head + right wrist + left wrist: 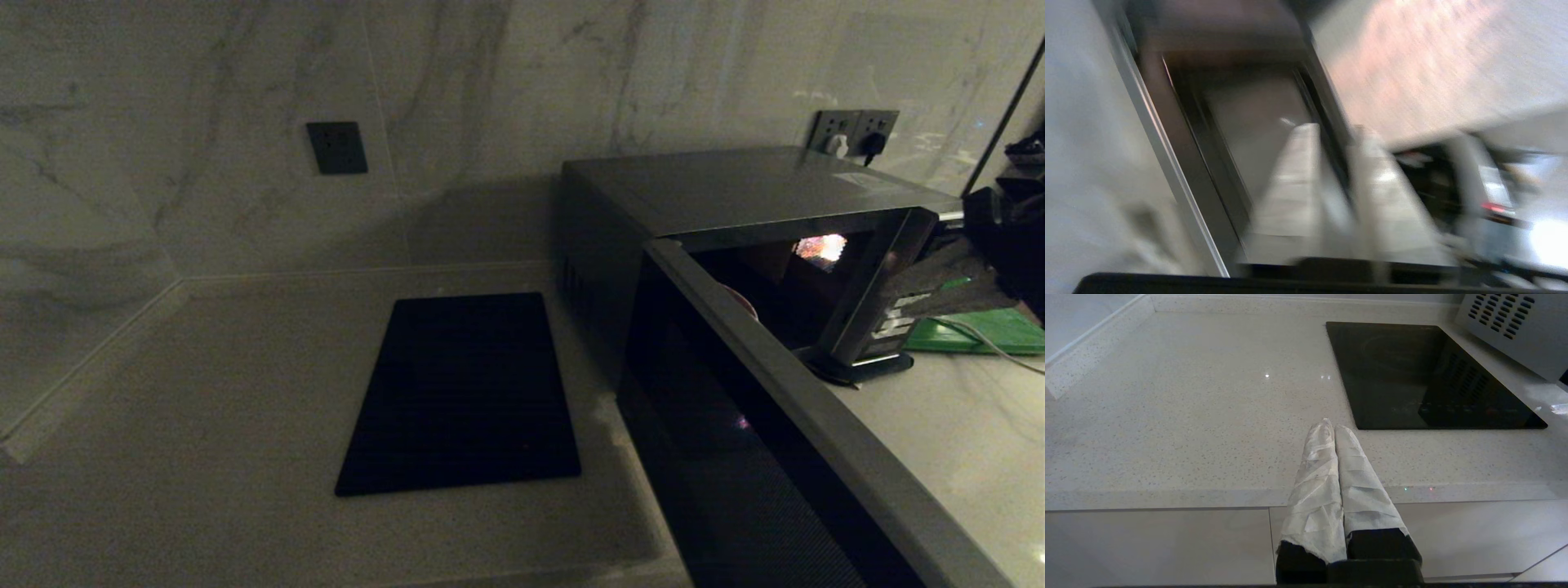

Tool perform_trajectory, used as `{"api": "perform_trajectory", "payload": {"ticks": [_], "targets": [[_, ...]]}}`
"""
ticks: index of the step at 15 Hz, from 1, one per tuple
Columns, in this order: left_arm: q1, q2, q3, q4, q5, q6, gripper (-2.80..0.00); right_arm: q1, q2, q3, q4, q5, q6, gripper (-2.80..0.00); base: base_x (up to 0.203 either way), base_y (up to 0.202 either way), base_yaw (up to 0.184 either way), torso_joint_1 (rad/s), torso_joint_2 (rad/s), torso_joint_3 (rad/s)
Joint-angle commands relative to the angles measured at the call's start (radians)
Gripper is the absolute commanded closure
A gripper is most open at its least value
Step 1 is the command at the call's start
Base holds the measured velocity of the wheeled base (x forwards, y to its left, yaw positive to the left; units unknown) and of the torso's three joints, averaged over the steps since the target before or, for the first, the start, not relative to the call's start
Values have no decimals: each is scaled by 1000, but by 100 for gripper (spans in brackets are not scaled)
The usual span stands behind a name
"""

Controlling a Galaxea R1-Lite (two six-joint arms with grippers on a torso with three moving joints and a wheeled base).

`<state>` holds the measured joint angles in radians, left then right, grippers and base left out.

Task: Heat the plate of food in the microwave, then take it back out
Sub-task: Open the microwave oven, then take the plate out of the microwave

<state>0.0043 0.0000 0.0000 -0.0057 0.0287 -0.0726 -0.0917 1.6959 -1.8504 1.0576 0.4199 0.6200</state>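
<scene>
Head view: microwave [735, 245] sits on the worktop [204, 392] at right, door [735, 425] swung wide toward the near side, cavity lit. Inside, just behind the door's top edge, a small pale-reddish curved rim [739, 300], prob. the plate of food; too little shows to confirm, no food visible. Judgement: door stands open so the plate can go in or come out. Flat black rectangular mat [461, 392] lies left of the microwave, nothing on it; likely the set-down spot. Green board [980, 331] at far right beyond the microwave. Right pincer in this view at the far right edge, by the microwave; left arm not.

L wrist view: left pincer [1334, 428] parked above the near worktop edge, wrapped fingers pressed together, holding nothing. Mat ahead of it, well apart; microwave's vented side panel at the corner.

R wrist view: heavy motion blur. Right pincer [1333, 134] shows two wrapped fingers [1294, 179] with a narrow gap between them; the open door's edge appears to run through that gap. Contact w/ door: can't tell. Nothing clearly gripped. Plate not visible here.
</scene>
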Motion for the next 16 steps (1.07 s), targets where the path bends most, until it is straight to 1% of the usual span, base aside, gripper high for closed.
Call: {"api": "perform_trajectory", "payload": {"ticks": [1,2,5,7,8,12,13,15,16], "targets": [[0,2,0,0,0,0,0,-2,86,18,-132,7,78,-280,0,0,0,0,0,0],[0,2,0,0,0,-1,0,-2,99,26,-180,7,97,-280,0,0,0,0,0,0],[0,2,0,0,0,-1,0,-2,141,24,-302,-2,244,-280,0,0,0,0,0,0],[0,2,0,0,0,0,0,0,172,9,-313,-13,260,-280,0,0,0,0,0,0],[0,2,0,0,0,-1,0,-1,164,5,-307,-43,265,-280,0,0,0,0,0,0],[0,2,0,0,0,-1,0,3,120,71,-196,-108,274,-280,0,0,0,0,0,0],[0,2,0,0,0,-1,0,8,114,103,-180,-155,271,-280,0,0,0,0,0,0],[0,2,0,0,0,-1,0,43,113,158,-171,-291,274,-280,0,0,0,0,0,0],[0,2,0,0,1,0,0,65,120,163,-173,-336,317,-280,0,0,0,0,0,0]]}}
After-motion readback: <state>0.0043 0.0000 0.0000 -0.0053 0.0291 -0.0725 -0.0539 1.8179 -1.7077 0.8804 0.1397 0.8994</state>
